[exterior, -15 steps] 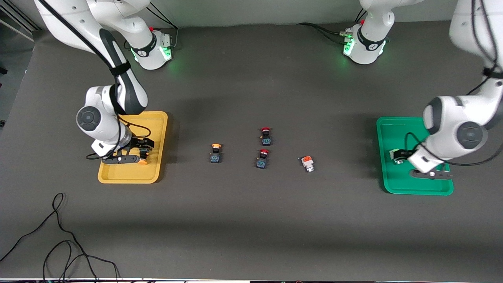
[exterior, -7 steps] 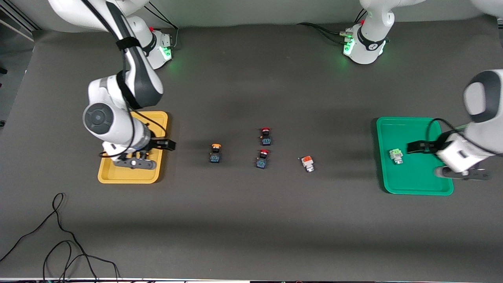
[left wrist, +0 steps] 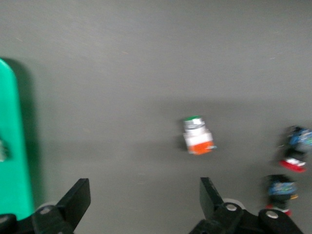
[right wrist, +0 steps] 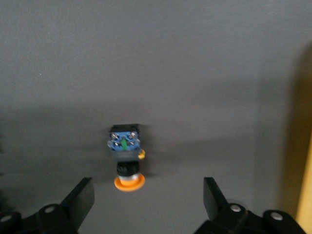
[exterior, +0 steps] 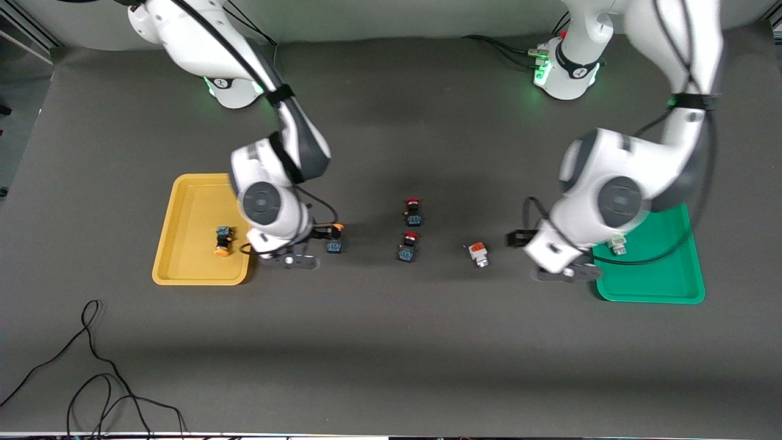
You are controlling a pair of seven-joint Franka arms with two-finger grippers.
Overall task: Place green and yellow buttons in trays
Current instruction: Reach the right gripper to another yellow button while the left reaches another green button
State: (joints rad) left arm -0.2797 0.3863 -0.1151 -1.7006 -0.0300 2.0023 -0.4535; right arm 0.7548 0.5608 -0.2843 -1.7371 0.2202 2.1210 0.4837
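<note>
A yellow-capped button lies in the yellow tray. A pale-green button lies in the green tray. My right gripper hangs open and empty well above the table, beside a second yellow-capped button, which lies ahead of the right gripper's open jaws. My left gripper is open and empty, high over the table between the green tray and the orange-capped white button.
Two red-capped buttons lie mid-table between the two loose buttons; they also show as red-capped buttons in the left wrist view. A black cable loops near the front edge at the right arm's end. The yellow tray's rim edges the right wrist view.
Both arms swung away from their trays toward the table's middle, grippers staying open. The yellow-capped button stays in the yellow tray, the pale-green one in the green tray.
</note>
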